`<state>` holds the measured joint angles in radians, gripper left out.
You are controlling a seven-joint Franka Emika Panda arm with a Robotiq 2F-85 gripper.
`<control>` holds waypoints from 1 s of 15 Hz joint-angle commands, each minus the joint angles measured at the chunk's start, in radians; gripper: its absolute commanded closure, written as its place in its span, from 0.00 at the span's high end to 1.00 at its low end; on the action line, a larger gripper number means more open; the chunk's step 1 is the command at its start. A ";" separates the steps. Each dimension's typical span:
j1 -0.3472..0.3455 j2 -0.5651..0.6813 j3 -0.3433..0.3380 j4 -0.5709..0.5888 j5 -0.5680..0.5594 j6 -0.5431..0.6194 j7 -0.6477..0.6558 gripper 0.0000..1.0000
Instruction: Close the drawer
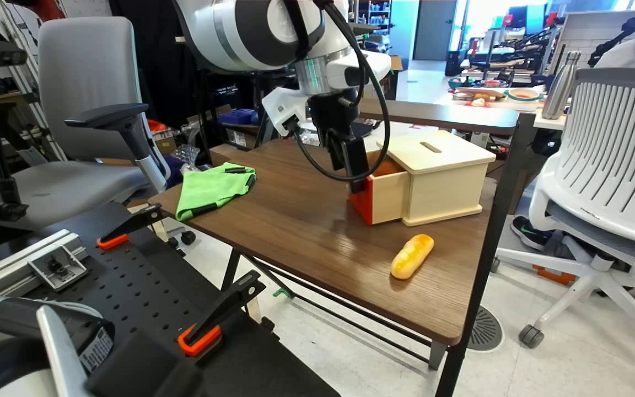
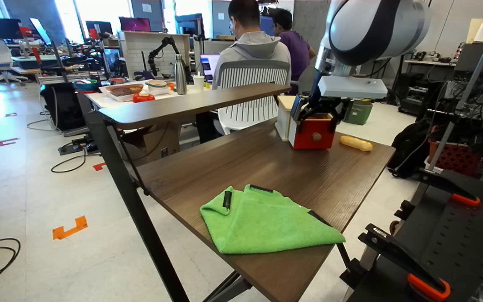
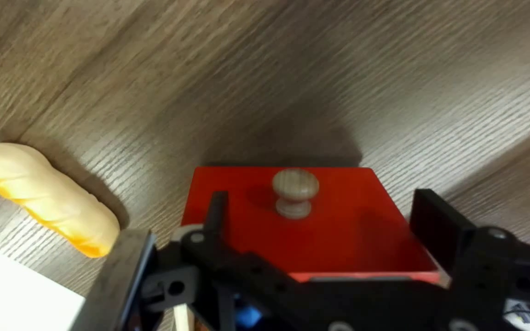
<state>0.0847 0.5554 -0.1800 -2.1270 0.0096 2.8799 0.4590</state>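
The drawer has an orange-red front panel with a round wooden knob and stands partly pulled out of the pale wood box (image 1: 447, 190). The drawer shows in both exterior views (image 1: 390, 199) (image 2: 313, 140) and its front fills the middle of the wrist view (image 3: 320, 234). The box also shows in an exterior view (image 2: 284, 119), behind the drawer. My gripper (image 3: 322, 200) is open and empty, pointing down at the drawer front. Its fingers are spread wide, one over the panel's left part and one by its right edge. The knob (image 3: 295, 188) lies between them, untouched. Whether a finger touches the panel cannot be told.
An orange-yellow bread-like piece (image 1: 412, 256) lies on the brown table (image 1: 295, 215) beside the drawer. A green cloth (image 2: 271, 228) lies at the table's far end from the box. A raised shelf (image 1: 439, 114) runs along the table behind the box.
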 commanded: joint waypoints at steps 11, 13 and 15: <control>0.032 0.109 -0.096 0.134 0.029 0.034 0.030 1.00; 0.039 0.129 -0.111 0.152 0.028 0.042 0.035 1.00; 0.041 0.143 -0.115 0.167 0.033 0.050 0.034 1.00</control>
<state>0.0984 0.6568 -0.2650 -2.0002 0.0294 2.8906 0.4770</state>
